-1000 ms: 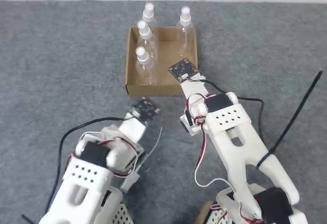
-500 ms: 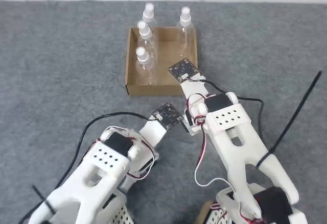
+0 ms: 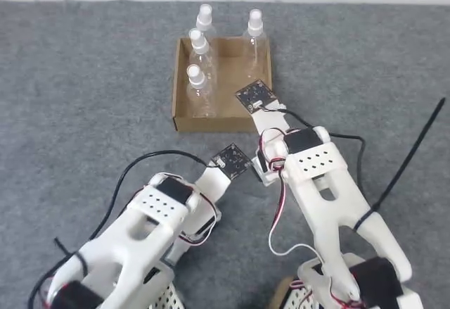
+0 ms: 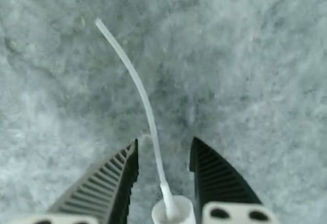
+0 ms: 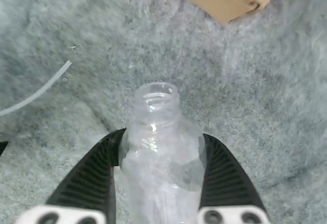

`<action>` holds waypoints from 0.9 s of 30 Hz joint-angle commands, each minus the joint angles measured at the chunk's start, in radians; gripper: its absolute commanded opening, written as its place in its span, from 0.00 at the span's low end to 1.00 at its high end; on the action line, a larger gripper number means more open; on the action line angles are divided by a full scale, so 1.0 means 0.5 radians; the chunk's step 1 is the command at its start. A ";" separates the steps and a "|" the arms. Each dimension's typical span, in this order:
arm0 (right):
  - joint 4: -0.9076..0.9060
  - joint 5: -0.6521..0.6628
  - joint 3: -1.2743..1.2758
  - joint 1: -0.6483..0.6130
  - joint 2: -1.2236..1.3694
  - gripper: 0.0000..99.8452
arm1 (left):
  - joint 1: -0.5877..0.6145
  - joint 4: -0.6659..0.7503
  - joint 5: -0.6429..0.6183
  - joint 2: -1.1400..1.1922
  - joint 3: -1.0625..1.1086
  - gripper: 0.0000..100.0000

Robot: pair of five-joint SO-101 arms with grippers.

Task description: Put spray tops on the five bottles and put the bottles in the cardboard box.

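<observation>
1. Step in hand, as judged: fitting the last spray top. Four capped bottles (image 3: 195,77) stood at the cardboard box (image 3: 211,122). The two nearer ones were plainly inside it; the far pair could not be placed with certainty
2. The right claw (image 5: 163,134) was clenched on the uncapped bottle (image 5: 156,101), gripping it at the shoulder. Its neck was open, and it sat just short of a box corner
3. The left claw (image 4: 166,142) was part open around the spray top (image 4: 172,211), not yet closed on it. The dip tube (image 4: 134,78) projected forward over the table (image 3: 84,77)
4. In the right wrist view, the tube's end lay beside the bottle, apart from the neck
5. Next move, as judged: line the tube tip up with the neck, thread it in, seat the top, then box the bottle. The bent tube may miss the opening
</observation>
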State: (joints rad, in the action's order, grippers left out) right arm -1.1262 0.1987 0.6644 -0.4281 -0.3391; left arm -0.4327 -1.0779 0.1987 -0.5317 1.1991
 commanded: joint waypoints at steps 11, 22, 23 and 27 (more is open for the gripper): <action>0.041 -0.003 -0.003 0.005 -0.100 0.04 | 0.074 0.043 -0.025 0.157 -0.164 0.01; 0.041 -0.003 -0.003 0.005 -0.100 0.04 | 0.408 -0.034 -0.015 -0.150 -0.137 0.01; 0.041 -0.003 -0.003 0.005 -0.100 0.04 | 0.442 -0.034 -0.015 -0.178 -0.133 0.01; 0.075 -0.003 0.006 0.005 -0.100 0.04 | 0.577 -0.034 -0.015 -0.261 -0.133 0.01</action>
State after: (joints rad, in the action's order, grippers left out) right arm -1.1201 0.1987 0.6644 -0.4373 -0.3391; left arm -0.1995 -1.0810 0.1926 -0.5854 1.1807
